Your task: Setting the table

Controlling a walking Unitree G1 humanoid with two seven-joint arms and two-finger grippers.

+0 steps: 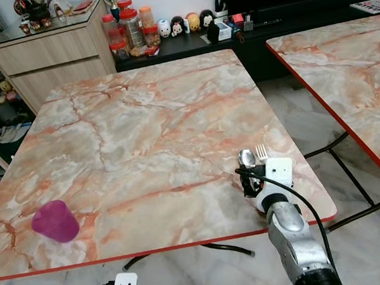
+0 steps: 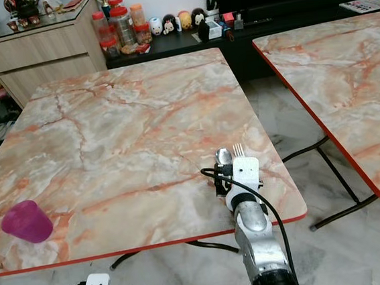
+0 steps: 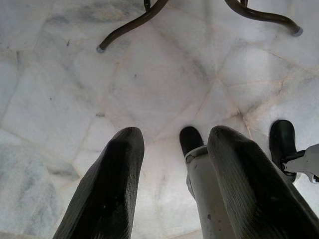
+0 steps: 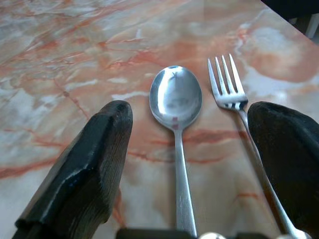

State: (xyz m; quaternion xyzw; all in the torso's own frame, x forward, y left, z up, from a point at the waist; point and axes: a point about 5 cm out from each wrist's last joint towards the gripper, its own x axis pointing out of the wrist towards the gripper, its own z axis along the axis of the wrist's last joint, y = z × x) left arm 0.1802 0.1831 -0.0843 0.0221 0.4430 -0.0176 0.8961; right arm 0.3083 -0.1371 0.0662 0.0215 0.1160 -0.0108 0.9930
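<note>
A silver spoon (image 4: pixel 175 99) and a silver fork (image 4: pixel 227 84) lie side by side on the marble table (image 1: pixel 147 119), near its front right corner. My right gripper (image 4: pixel 192 109) is open and low over the table there. The spoon handle runs between its fingers, and the fork handle passes beside one finger (image 4: pixel 289 149). In the left eye view the spoon bowl (image 1: pixel 246 157) and fork tines (image 1: pixel 261 152) poke out past the right wrist. A purple cup (image 1: pixel 54 221) stands at the front left. My left gripper (image 3: pixel 174 134) hangs open below the table edge, over the floor.
A second marble table (image 1: pixel 352 73) stands to the right across a gap of tiled floor. Beyond the table's far edge are a wooden cabinet (image 1: pixel 47 55) and a low black shelf with jars (image 1: pixel 129 30). Dark table legs (image 3: pixel 129 25) curve across the floor.
</note>
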